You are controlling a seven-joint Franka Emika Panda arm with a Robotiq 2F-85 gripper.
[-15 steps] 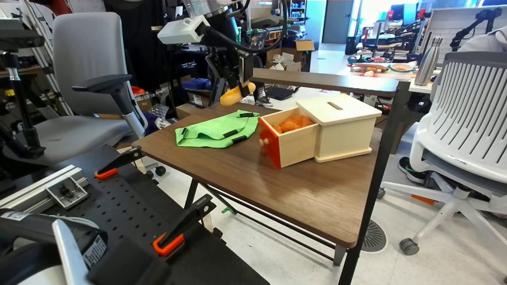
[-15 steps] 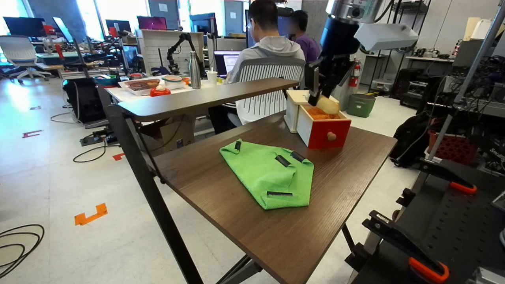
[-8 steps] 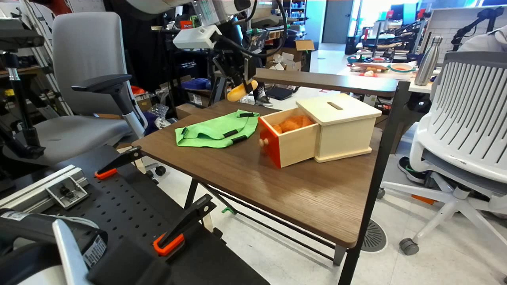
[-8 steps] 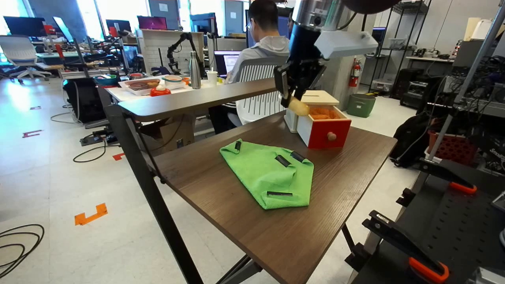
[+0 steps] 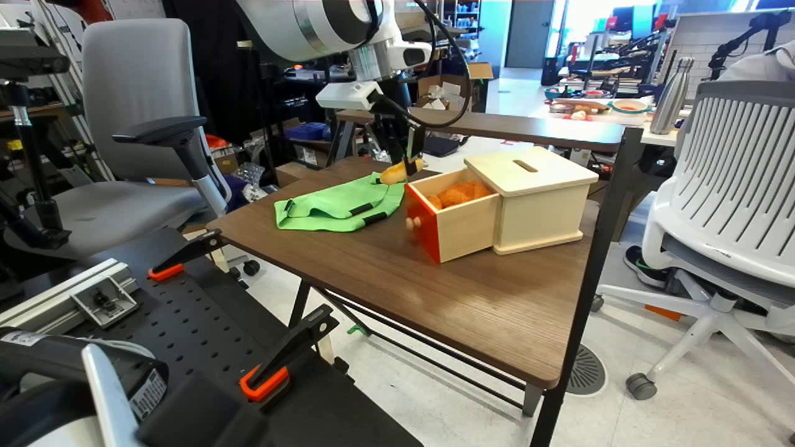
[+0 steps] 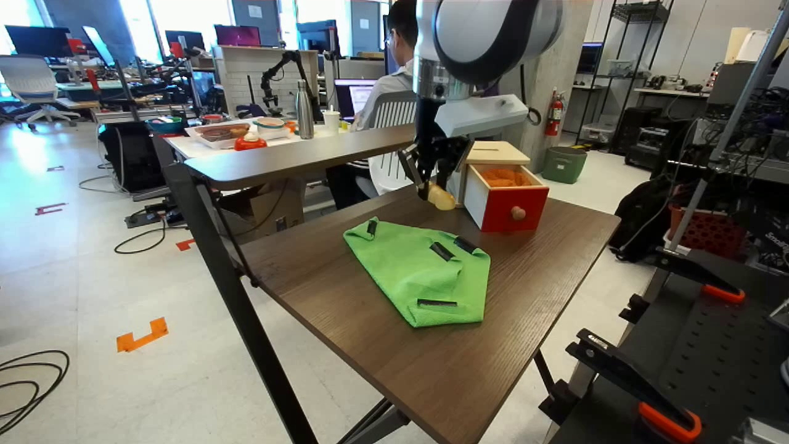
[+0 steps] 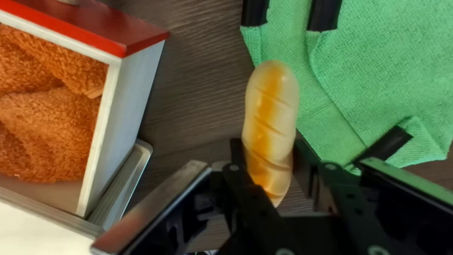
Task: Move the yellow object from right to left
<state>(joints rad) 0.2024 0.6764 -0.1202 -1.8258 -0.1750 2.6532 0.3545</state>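
At left in an exterior view, a folded bright green cloth [image 5: 332, 202] lies on the brown rectangular wood-grain table [image 5: 484, 304]. To its right, by its far corner, the elongated, round-ended yellow-orange object [image 5: 391, 175] is clamped in the black two-finger gripper [image 7: 268, 150], low over the table. Farther right on the table, the slot-topped, pale wooden box [image 5: 540, 214] has its red-fronted drawer [image 5: 427, 233], with a round wooden knob [image 6: 518, 213], open toward the left, fluffy orange cloth [image 5: 461, 194] inside

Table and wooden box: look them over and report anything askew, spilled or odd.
The drawer of the wooden box stands open, orange cloth showing inside; the green cloth lies crooked, some corners folded over. Both look untidy. I see no spill.
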